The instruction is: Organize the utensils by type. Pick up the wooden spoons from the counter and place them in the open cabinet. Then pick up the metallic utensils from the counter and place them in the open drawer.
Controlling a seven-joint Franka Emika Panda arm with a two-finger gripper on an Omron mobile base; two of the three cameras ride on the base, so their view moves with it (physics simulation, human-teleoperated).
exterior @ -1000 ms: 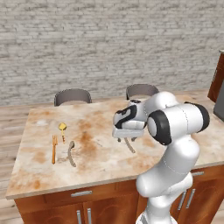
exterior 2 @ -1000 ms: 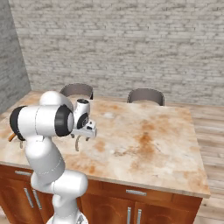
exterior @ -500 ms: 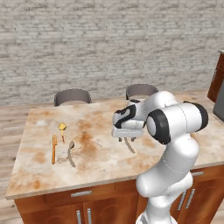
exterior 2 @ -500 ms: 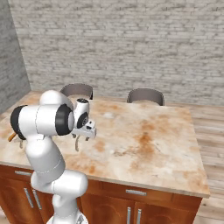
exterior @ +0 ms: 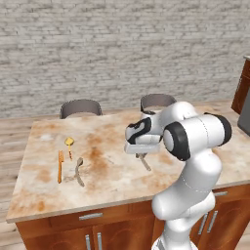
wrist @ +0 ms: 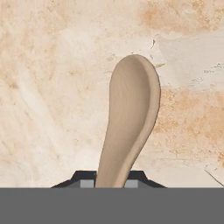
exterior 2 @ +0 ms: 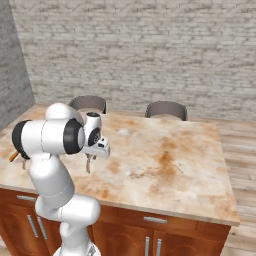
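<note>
Gripper [wrist: 112,177] low over counter [exterior: 112,178], jaws drawn in tight on handle of wooden spoon [wrist: 130,118]. Hand view: spoon bowl sticks out ahead of fingertips [wrist: 85,180], flat against marbled top. Left base view: gripper [exterior: 142,154] mid-counter, spoon [exterior: 144,162] lying just beneath it. Right base view: gripper [exterior 2: 90,157] left of centre, about midway between front and back edges, spoon [exterior 2: 88,165] under it. Well apart, toward counter's left end: second wooden spoon [exterior: 78,171], orange utensil [exterior: 60,165], small yellow utensil [exterior: 70,145]. Two chairs [exterior: 80,107] behind counter.
</note>
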